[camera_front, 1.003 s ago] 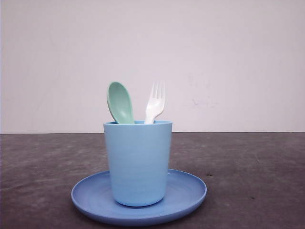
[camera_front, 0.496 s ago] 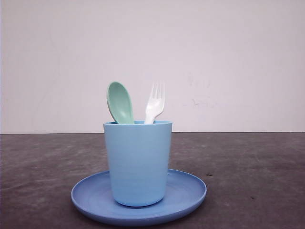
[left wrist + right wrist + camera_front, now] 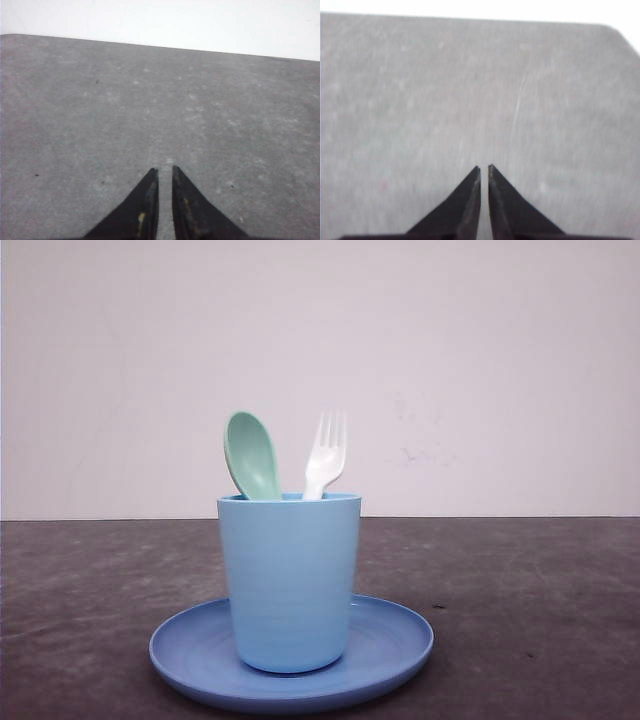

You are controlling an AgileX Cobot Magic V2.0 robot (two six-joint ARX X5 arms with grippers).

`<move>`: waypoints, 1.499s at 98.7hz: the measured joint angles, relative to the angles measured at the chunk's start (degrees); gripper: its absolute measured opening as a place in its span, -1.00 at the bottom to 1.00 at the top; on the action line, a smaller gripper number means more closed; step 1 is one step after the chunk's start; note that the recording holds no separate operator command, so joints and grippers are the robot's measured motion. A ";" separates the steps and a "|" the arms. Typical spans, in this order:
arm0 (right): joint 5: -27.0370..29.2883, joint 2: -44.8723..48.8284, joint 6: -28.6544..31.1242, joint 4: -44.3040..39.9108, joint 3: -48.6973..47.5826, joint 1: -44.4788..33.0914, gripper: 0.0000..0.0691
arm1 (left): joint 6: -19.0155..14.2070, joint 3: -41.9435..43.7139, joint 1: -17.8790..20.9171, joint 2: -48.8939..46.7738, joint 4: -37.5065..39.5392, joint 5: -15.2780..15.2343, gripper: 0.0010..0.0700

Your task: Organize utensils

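Note:
In the front view a mint-green spoon [image 3: 251,455] and a white fork [image 3: 326,454] stand upright inside a light blue cup [image 3: 289,580], bowl and tines sticking out above its rim. The cup rests on a round blue plate [image 3: 395,645] near the table's front. My left gripper [image 3: 164,170] hangs over bare grey table, its dark fingers nearly together with only a thin slit and nothing between them. My right gripper [image 3: 484,167] is likewise shut over bare table, holding nothing.
The dark grey tabletop [image 3: 530,600] stretches to both sides of the plate, and a plain white wall [image 3: 480,370] stands behind it. The table's far edge [image 3: 165,46] shows in the left wrist view.

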 joint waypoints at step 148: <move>-1.36 -18.58 -0.04 7.30 -15.26 0.00 -0.92 | 0.00 0.02 0.00 0.00 0.00 0.00 -0.96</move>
